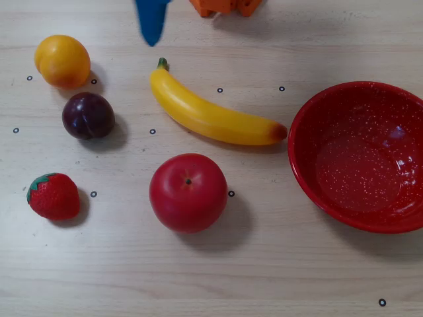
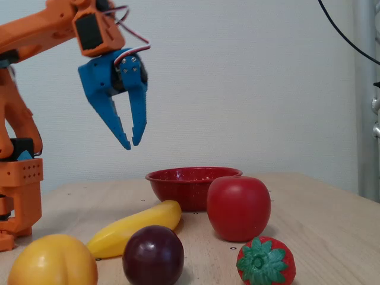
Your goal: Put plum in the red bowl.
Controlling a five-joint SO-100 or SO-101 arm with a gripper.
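The plum [image 1: 88, 115] is dark purple and glossy and lies on the table at the left in the overhead view. It is at the front in the fixed view [image 2: 153, 255]. The red bowl [image 1: 299, 135] with white speckles stands empty at the right, and at the back middle in the fixed view [image 2: 178, 191]. My blue gripper [image 2: 131, 145] hangs high above the table, pointing down. Its fingertips are almost touching and it holds nothing. In the overhead view only its tip [image 1: 152, 26] shows at the top edge, well behind and to the right of the plum.
An orange [image 1: 62, 61] lies just behind the plum and a strawberry [image 1: 54, 196] in front of it. A yellow banana [image 1: 211, 115] and a red apple [image 1: 188, 192] lie between the plum and the bowl. The orange arm base [image 2: 18, 196] stands at the left.
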